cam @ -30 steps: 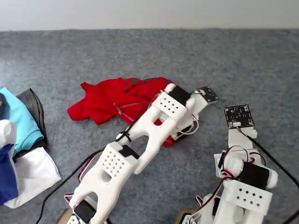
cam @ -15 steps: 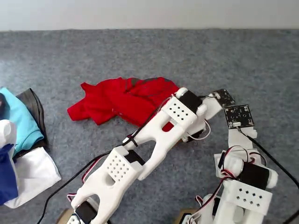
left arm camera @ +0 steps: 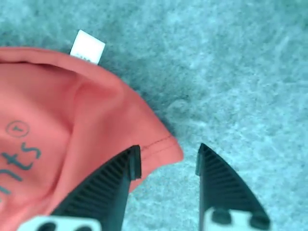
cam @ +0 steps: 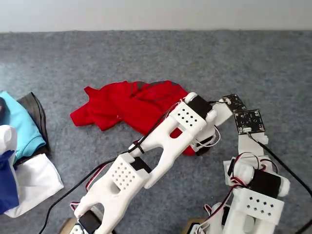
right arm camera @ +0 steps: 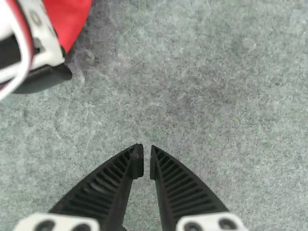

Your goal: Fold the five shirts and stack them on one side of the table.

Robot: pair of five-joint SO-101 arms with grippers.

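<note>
**High view:** A grey, carpet-like tabletop [cam: 273, 63] is seen, with a pale wall [cam: 156, 14] along the far edge. The red shirt [cam: 126, 105] is left crumpled near the middle. A pile of shirts [cam: 22, 146] in light blue, black, white and dark blue is set at the left edge, well apart from the red one. The left arm [cam: 146, 156] is stretched diagonally from the near edge and bent at the elbow. The left hand [cam: 204, 146] is lowered at the red shirt's right corner. The right arm [cam: 256, 195] is kept folded back by the near right corner.

**Left wrist view:** The fingers of the left hand [left arm camera: 168, 153] are about half open. The hem corner of the red shirt [left arm camera: 72, 120] is caught between them but not clamped. One finger is laid over the fabric, the other over bare tabletop [left arm camera: 231, 72]. A white tag [left arm camera: 87, 46] is seen at the shirt's edge.

**Right wrist view:** The fingers of the right hand [right arm camera: 144, 161] are brought almost together, with only a slim gap and nothing held. The hand is pointed down over bare tabletop [right arm camera: 216, 86]. An edge of the red shirt [right arm camera: 72, 17] and the left hand [right arm camera: 38, 77] are seen farther off.
</note>
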